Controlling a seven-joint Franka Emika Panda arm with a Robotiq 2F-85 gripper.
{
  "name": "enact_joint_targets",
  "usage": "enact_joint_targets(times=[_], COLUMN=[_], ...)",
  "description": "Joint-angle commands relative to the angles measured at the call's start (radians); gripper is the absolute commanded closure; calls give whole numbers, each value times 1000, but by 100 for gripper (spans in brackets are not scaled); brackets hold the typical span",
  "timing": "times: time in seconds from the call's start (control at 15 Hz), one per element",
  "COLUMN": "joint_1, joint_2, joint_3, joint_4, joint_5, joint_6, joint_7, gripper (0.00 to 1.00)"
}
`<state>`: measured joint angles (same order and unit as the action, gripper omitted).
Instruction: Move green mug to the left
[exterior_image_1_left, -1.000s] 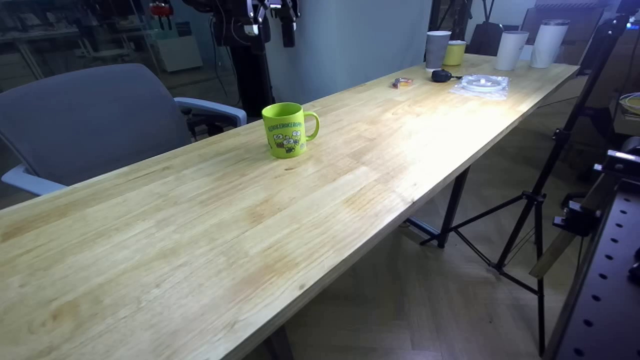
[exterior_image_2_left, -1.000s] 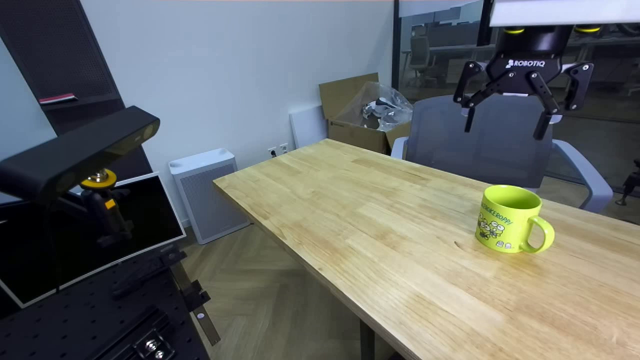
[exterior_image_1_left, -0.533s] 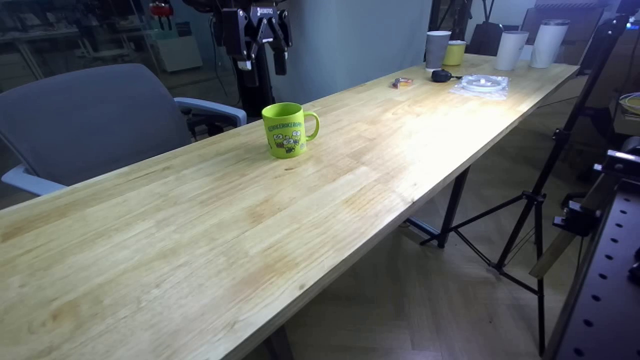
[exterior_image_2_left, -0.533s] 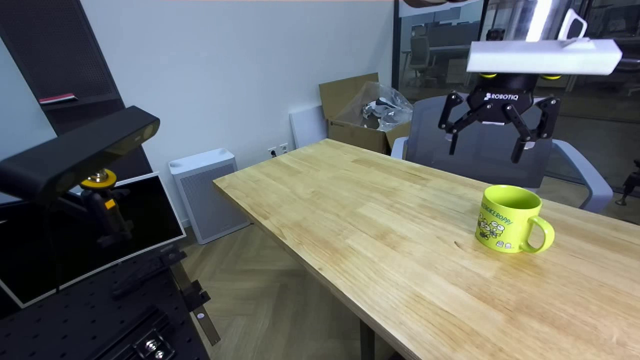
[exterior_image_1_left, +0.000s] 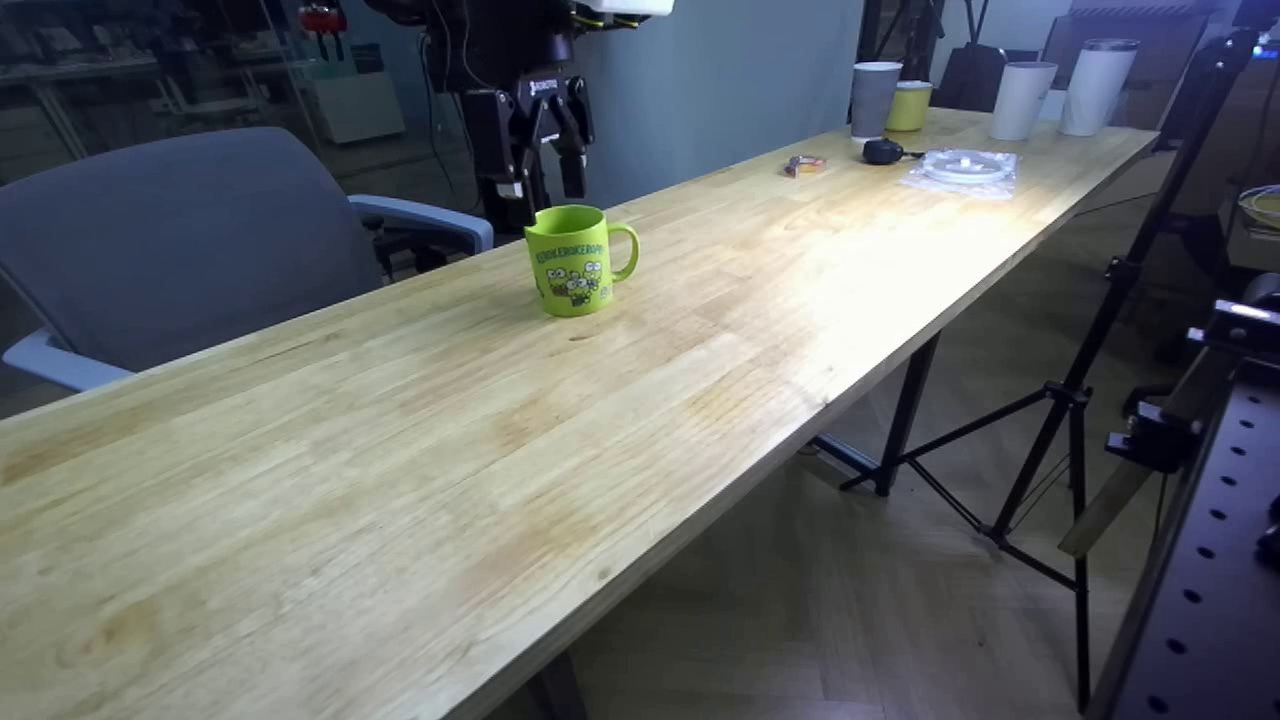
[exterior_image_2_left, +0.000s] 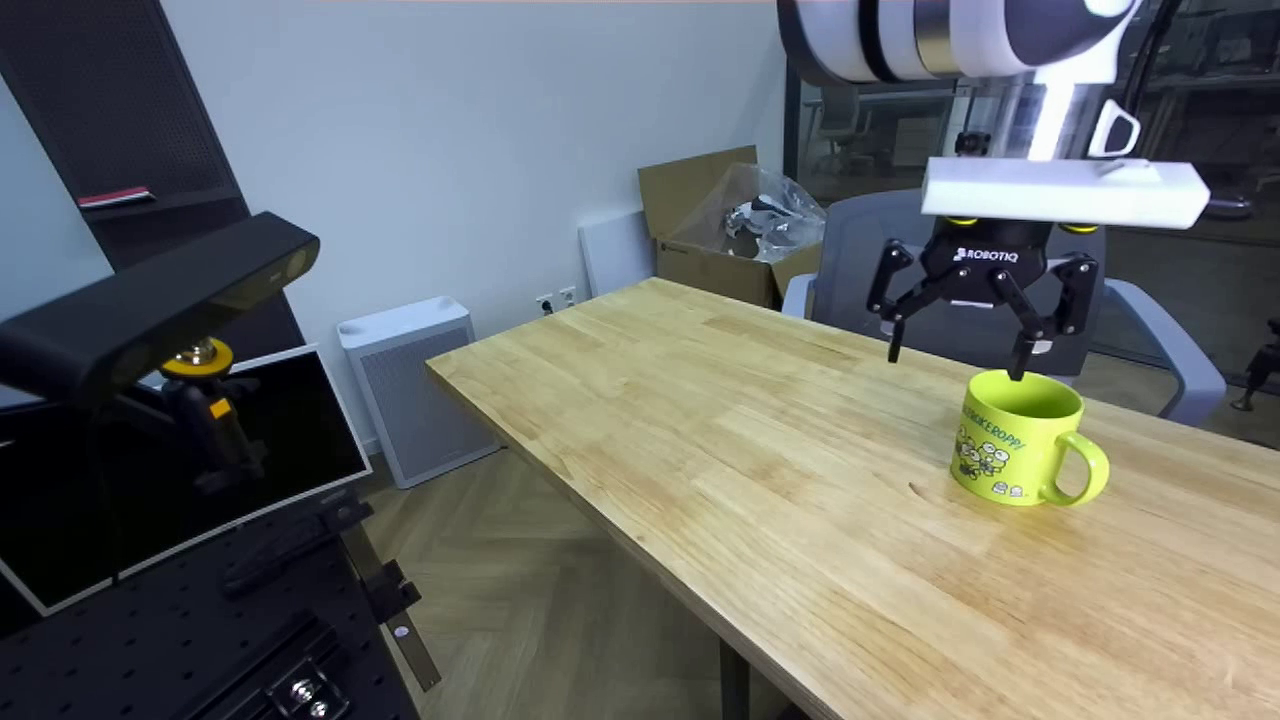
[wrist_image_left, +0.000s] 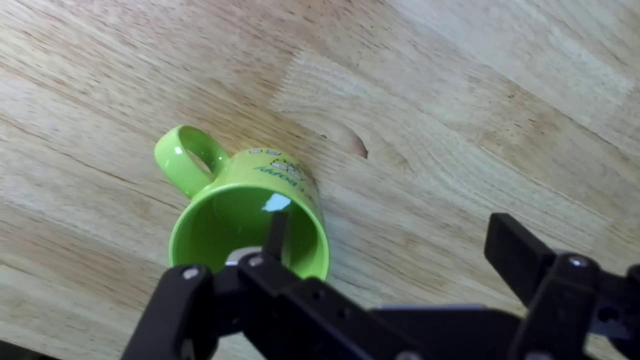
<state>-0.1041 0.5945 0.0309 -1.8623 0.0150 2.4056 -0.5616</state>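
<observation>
The green mug (exterior_image_1_left: 572, 262) stands upright on the wooden table near its chair-side edge. It also shows in an exterior view (exterior_image_2_left: 1002, 440), with its loop handle to the right, and in the wrist view (wrist_image_left: 295, 175), handle at upper left. My gripper (exterior_image_2_left: 956, 364) is open and empty, above the table beside the mug. One fingertip is just over the mug's rim; the other is out to the side. In an exterior view the gripper (exterior_image_1_left: 552, 203) overlaps the rim; I cannot tell whether it touches. In the wrist view the gripper (wrist_image_left: 391, 222) has one finger across the mug's opening.
The table (exterior_image_2_left: 700, 430) has an office chair (exterior_image_1_left: 190, 230) against its edge. At its far end stand a grey cup (exterior_image_1_left: 873, 105), a yellowish cup (exterior_image_1_left: 909, 107), white cups (exterior_image_1_left: 1024, 100), a black object (exterior_image_1_left: 882, 151) and a plastic-wrapped disc (exterior_image_1_left: 966, 168). A cardboard box (exterior_image_2_left: 715, 272) stands behind.
My gripper has come down from well above to rim height of the mug, shifting slightly left in an exterior view. It stays open. The mug has not moved.
</observation>
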Motion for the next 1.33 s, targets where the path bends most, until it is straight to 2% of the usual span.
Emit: enact_joint_targets(times=[0.0,0.33,0.93,1.27], joint_1=[-7,-22,-15,-13], joint_2=[24,48,76,94], joint_3=[-11,-13,-12,-9], joint_4=[15,3,71,102], joint_5=[-67,-115,-141,-139], joint_6=[16,55,-26,-8], joint_7=[32,21,30,31], gripper=[0,0,0,0])
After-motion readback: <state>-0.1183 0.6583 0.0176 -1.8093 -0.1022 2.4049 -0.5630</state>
